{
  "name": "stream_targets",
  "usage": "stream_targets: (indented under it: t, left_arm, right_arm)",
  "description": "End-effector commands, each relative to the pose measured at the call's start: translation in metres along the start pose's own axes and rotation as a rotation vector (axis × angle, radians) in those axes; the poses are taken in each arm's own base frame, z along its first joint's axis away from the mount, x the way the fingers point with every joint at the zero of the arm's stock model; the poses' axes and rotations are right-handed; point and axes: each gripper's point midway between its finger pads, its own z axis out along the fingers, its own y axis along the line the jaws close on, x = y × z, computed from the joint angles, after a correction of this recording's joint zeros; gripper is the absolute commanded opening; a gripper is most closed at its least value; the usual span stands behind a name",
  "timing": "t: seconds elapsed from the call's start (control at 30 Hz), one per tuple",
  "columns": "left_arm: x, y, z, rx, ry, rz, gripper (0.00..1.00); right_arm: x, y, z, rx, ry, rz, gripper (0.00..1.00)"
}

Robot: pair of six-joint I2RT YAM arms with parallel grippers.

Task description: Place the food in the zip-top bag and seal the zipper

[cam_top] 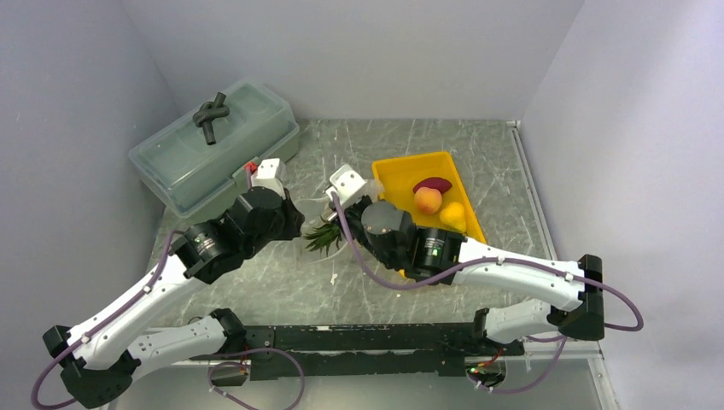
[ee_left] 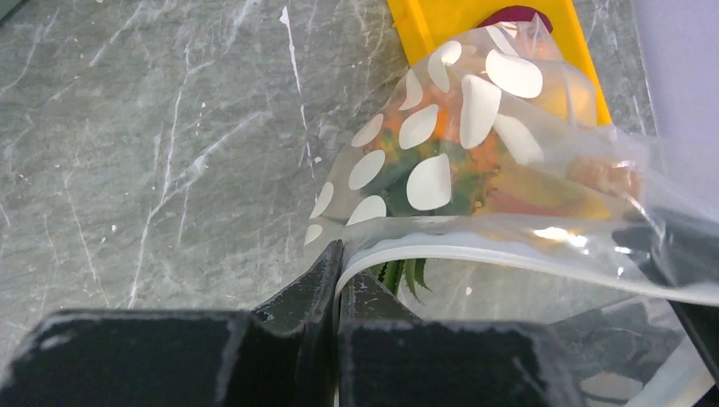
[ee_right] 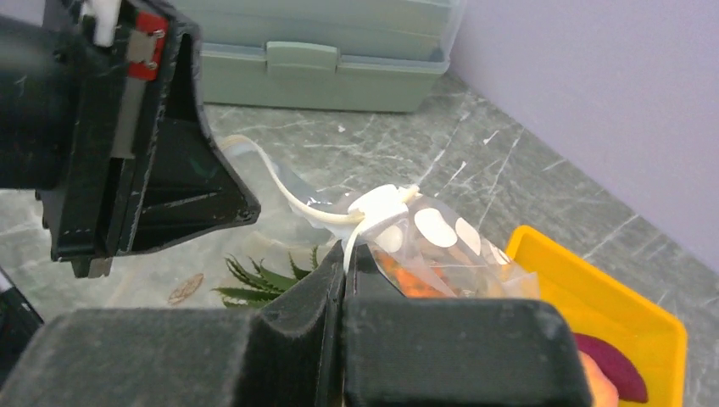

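1. We see a grey marbled desk (cam_top: pixel 410 141).
2. The soft, clear, white-dotted zip-top bag (ee_left: pixel 475 153) is held between the arms, its mouth facing left.
3. An orange pineapple (cam_top: pixel 323 237) lies inside, its spiky crown poking out of the mouth.
4. The left claw (ee_left: pixel 339 280) and right claw (ee_right: pixel 346 271) are each clamped tight on the whitish zipper (ee_left: pixel 509 254).

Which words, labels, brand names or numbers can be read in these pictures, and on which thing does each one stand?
None can be read. The zip-top bag carries only white dots, and the lidded box and yellow tray show no lettering.
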Motion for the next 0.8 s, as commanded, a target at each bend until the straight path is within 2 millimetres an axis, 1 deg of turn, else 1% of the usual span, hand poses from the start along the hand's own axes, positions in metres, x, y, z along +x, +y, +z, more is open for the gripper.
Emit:
stream_targets:
  t: [0.0,0.03,0.07,0.1,0.13,0.17,0.2,0.23,0.27,0.3,0.33,0.37,0.4,0.43,0.47,0.5,0.53,0.6,0.63,0.77]
  left_arm:
    - [-0.003,-0.005,0.005,0.029,-0.03,-0.008,0.07]
    - [-0.002,-0.005,0.006,0.028,-0.027,-0.008,0.06]
    - [0.0,-0.003,0.007,0.02,-0.024,-0.01,0.06]
    - [0.001,0.0,0.009,0.003,-0.023,-0.014,0.06]
    - [0.002,0.001,0.009,-0.001,-0.022,-0.017,0.06]
    - [0.003,0.001,0.009,0.001,-0.02,-0.014,0.06]
    - [0.003,0.001,0.01,0.001,-0.02,-0.013,0.05]
    - [0.003,0.002,0.01,-0.003,-0.021,-0.014,0.05]
    - [0.004,0.004,0.01,-0.01,-0.019,-0.013,0.05]
    - [0.004,0.006,0.01,-0.021,-0.021,-0.014,0.04]
    - [0.004,0.009,0.01,-0.033,-0.025,-0.017,0.04]
    - [0.005,0.012,0.009,-0.042,-0.029,-0.019,0.04]
    - [0.005,0.013,0.009,-0.047,-0.033,-0.02,0.04]
    - [0.007,0.015,0.01,-0.052,-0.034,-0.021,0.04]
    - [0.007,0.016,0.01,-0.055,-0.038,-0.023,0.04]
    - [0.008,0.018,0.01,-0.06,-0.039,-0.026,0.04]
    - [0.009,0.02,0.01,-0.069,-0.038,-0.027,0.03]
    - [0.011,0.025,0.01,-0.086,-0.04,-0.028,0.03]
    - [0.013,0.027,0.009,-0.09,-0.039,-0.028,0.03]
    - [0.014,0.031,0.01,-0.107,-0.043,-0.027,0.01]
  right_arm:
    - [-0.013,-0.013,0.001,0.078,-0.037,-0.062,0.0]
    - [-0.027,-0.002,-0.006,0.028,-0.043,-0.041,0.0]
    - [-0.038,0.008,-0.013,-0.015,-0.097,-0.027,0.0]
    - [-0.048,0.011,-0.02,-0.023,-0.166,-0.044,0.0]
    - [-0.051,0.003,-0.021,0.021,-0.203,-0.063,0.0]
    - [-0.05,-0.012,-0.016,0.1,-0.197,-0.098,0.0]
    - [-0.046,-0.026,-0.01,0.18,-0.151,-0.129,0.0]
    - [-0.048,-0.029,-0.009,0.209,-0.109,-0.142,0.0]
    - [-0.054,-0.017,-0.013,0.155,-0.104,-0.148,0.0]
    - [-0.064,-0.002,-0.022,0.082,-0.148,-0.137,0.0]
    - [-0.075,0.01,-0.032,0.037,-0.218,-0.127,0.0]
    - [-0.079,0.012,-0.039,0.035,-0.269,-0.122,0.0]
    - [-0.074,0.01,-0.037,0.057,-0.267,-0.134,0.0]
    - [-0.062,0.001,-0.026,0.104,-0.229,-0.153,0.0]
    - [-0.04,-0.005,-0.009,0.144,-0.148,-0.18,0.0]
    - [-0.025,-0.007,0.001,0.155,-0.085,-0.174,0.0]
    - [-0.015,-0.004,0.004,0.139,-0.049,-0.169,0.0]
    - [-0.006,0.01,0.004,0.062,-0.066,-0.137,0.0]
    - [0.002,0.017,0.005,0.024,-0.064,-0.121,0.0]
    - [0.024,0.024,0.014,0.021,0.014,-0.103,0.0]
